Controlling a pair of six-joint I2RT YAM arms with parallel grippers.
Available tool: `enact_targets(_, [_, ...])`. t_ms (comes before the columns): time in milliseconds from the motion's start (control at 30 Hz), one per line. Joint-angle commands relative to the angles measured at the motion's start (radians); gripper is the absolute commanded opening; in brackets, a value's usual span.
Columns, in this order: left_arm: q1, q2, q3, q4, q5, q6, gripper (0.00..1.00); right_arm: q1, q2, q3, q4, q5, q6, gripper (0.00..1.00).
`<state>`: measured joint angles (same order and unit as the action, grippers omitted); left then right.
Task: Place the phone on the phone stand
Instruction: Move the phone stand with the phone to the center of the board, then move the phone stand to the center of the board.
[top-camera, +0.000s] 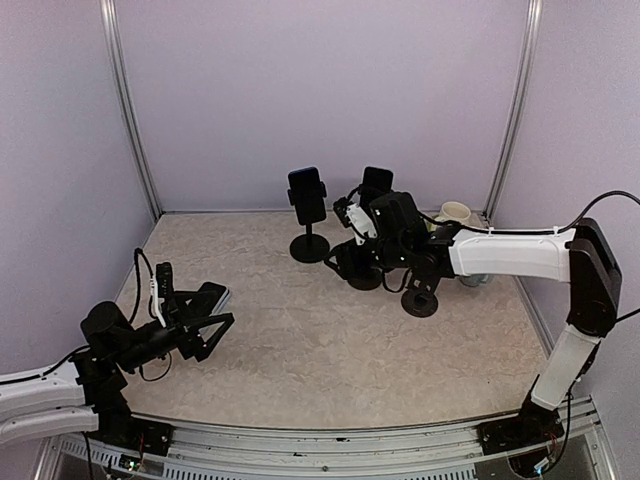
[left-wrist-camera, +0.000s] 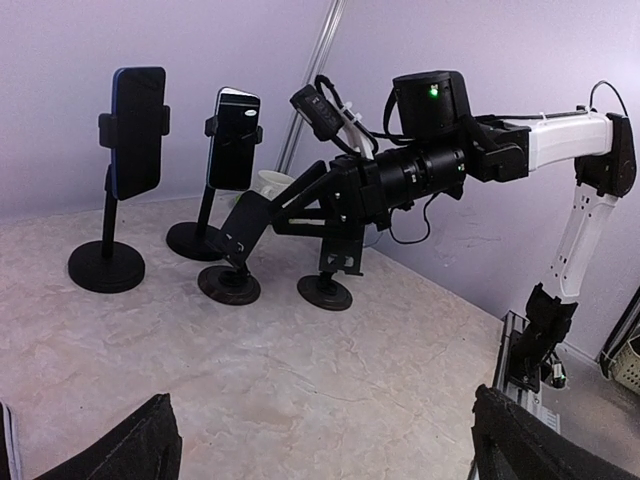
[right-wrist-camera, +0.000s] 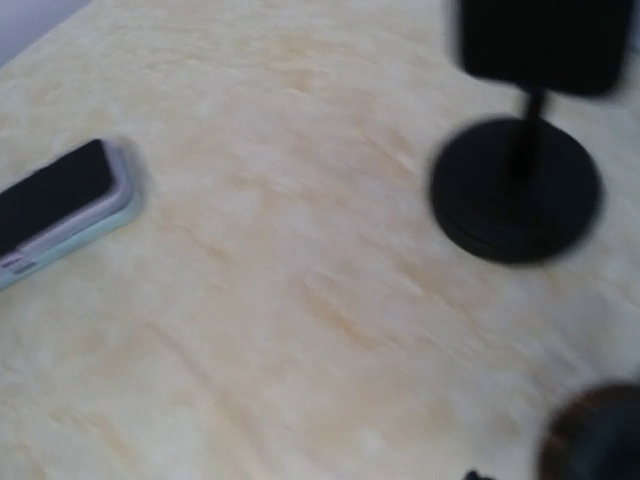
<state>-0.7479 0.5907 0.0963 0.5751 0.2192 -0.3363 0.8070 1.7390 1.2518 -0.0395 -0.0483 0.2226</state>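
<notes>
Hazard: I am watching the right gripper (left-wrist-camera: 270, 215), jaws part open, crowding the far empty stand (left-wrist-camera: 228, 284), risking toppling it; left gripper (left-wrist-camera: 320, 450) spread.

Toward the far middle of the desk (top-camera: 300, 350), a tall stand (top-camera: 310, 246) holds an upright phone, and a second loaded stand (top-camera: 377, 183) is to its right. Two low empty stands (top-camera: 420, 302) sit nearer, right of centre. A cup (top-camera: 455, 212) is at the far right. A loose phone (top-camera: 214, 296) lies flat at the near left, just beside the left arm's fingers (top-camera: 218, 320).
</notes>
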Motion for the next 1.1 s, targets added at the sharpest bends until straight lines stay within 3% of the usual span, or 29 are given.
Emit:
enact_targets(0, [-0.007,-0.017,0.022,-0.019,-0.013,0.007,0.99,-0.077,-0.067,-0.068,0.023,-0.01,0.068,0.63])
enact_targets(533, [-0.007,0.017,0.028,0.004,-0.009,0.006,0.99,-0.196,-0.161,-0.235,0.163,0.039,0.201,0.63])
enact_targets(1067, [-0.007,0.034,0.017,0.027,-0.008,-0.003,0.99,-0.227,-0.021,-0.195,0.244,0.045,0.23,0.52])
